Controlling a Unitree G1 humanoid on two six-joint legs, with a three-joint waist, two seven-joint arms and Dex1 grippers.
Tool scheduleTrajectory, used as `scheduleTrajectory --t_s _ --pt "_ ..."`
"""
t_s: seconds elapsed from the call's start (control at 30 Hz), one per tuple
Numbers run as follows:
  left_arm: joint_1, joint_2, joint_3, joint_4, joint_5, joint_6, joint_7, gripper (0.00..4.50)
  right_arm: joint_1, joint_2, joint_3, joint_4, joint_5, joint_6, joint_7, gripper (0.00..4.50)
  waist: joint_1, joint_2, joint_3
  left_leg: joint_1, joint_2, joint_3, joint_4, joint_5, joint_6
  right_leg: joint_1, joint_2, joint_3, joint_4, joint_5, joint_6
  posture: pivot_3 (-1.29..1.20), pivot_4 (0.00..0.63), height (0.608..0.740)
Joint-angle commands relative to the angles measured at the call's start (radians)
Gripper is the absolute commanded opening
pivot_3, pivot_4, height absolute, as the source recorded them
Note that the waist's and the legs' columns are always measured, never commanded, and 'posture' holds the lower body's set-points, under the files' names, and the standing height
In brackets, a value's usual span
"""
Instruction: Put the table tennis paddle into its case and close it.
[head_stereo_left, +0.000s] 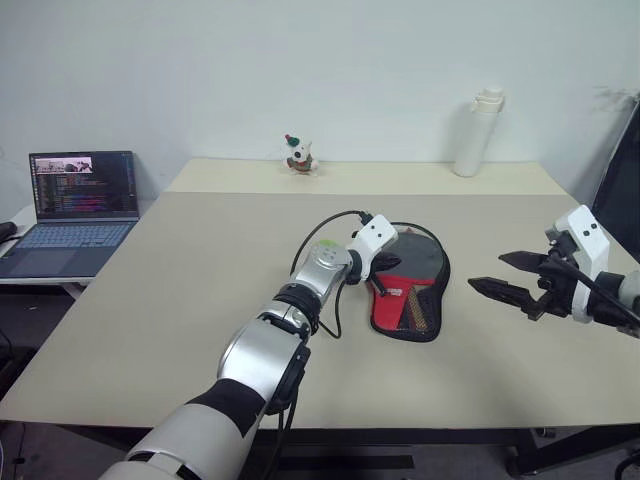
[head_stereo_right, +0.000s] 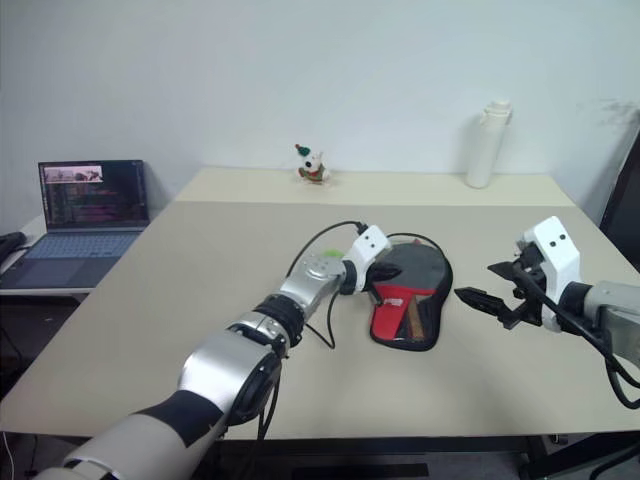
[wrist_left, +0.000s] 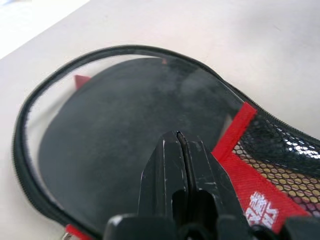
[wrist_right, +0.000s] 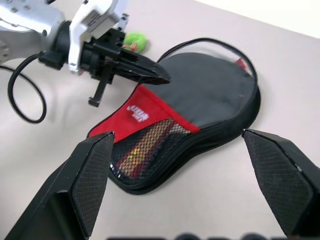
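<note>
Left eye view, your inventory: case (head_stereo_left: 410, 290) flat on table (head_stereo_left: 180, 290), mid-table, slightly right of centre, rounded black end far, red panel and mesh end near. Table tennis paddle (wrist_right: 152, 137) inside case, wood handle visible through mesh. Left gripper (head_stereo_left: 383, 282) clenched, holding nothing, tips over case's left edge at the red panel. Right gripper (head_stereo_left: 508, 277) released, jaws wide, right of case, well apart from it. Far table edge: white bottle (head_stereo_left: 478, 132), small figurine (head_stereo_left: 299, 156). Laptop (head_stereo_left: 75, 210) on side surface, far left.
</note>
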Motion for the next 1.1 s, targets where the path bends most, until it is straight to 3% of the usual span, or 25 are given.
scheduleTrajectory --t_s 0.03,0.3,0.47,0.67,0.87,1.1 --pt "0.008 0.047 0.072 -0.048 -0.057 -0.031 -0.052 0.04 -0.049 0.081 0.047 0.037 -0.007 -0.022 -0.065 4.5 -0.003 0.0 0.0 0.001 0.0 0.001 0.0 0.0 0.0 0.0 0.0 0.001 0.0 0.0 0.0 0.0 0.15 0.74" --pt "0.208 0.219 0.176 -0.307 -0.196 0.026 -0.299 0.04 -0.126 0.23 0.231 0.263 -0.151 -0.149 -0.122 4.5 -0.007 0.001 0.0 0.002 0.002 0.001 0.0 0.0 0.0 0.0 0.0 0.001 0.002 0.002 -0.002 0.0 0.15 0.74" --pt "0.387 0.309 0.195 -0.619 -0.255 0.185 -0.306 0.04 -0.178 0.306 0.297 0.48 -0.286 -0.283 -0.172 4.5 -0.005 0.001 -0.001 0.002 0.002 0.001 0.001 0.0 0.0 0.0 -0.001 0.001 0.003 0.002 -0.003 0.0 0.15 0.74" --pt "0.511 0.347 0.188 -0.897 -0.298 0.334 -0.257 0.04 -0.222 0.365 0.298 0.694 -0.394 -0.397 -0.218 4.5 0.008 0.001 -0.001 0.001 0.0 0.0 0.002 0.0 0.0 0.0 -0.003 0.001 0.004 0.002 -0.002 0.0 0.15 0.74" --pt "0.553 0.364 0.186 -1.025 -0.346 0.404 -0.264 0.04 -0.248 0.425 0.231 0.733 -0.324 -0.3 -0.197 4.5 0.001 0.001 -0.001 0.003 0.001 0.001 0.002 0.0 0.0 0.0 -0.003 0.002 0.008 0.002 -0.002 0.0 0.15 0.74" --pt "0.545 0.385 0.178 -1.03 -0.36 0.409 -0.268 0.04 -0.246 0.484 0.2 0.709 -0.258 -0.186 -0.181 4.5 -0.004 0.001 -0.001 0.009 0.002 0.002 0.002 0.0 0.0 0.002 -0.001 0.003 0.014 0.002 -0.003 0.0 0.15 0.74"
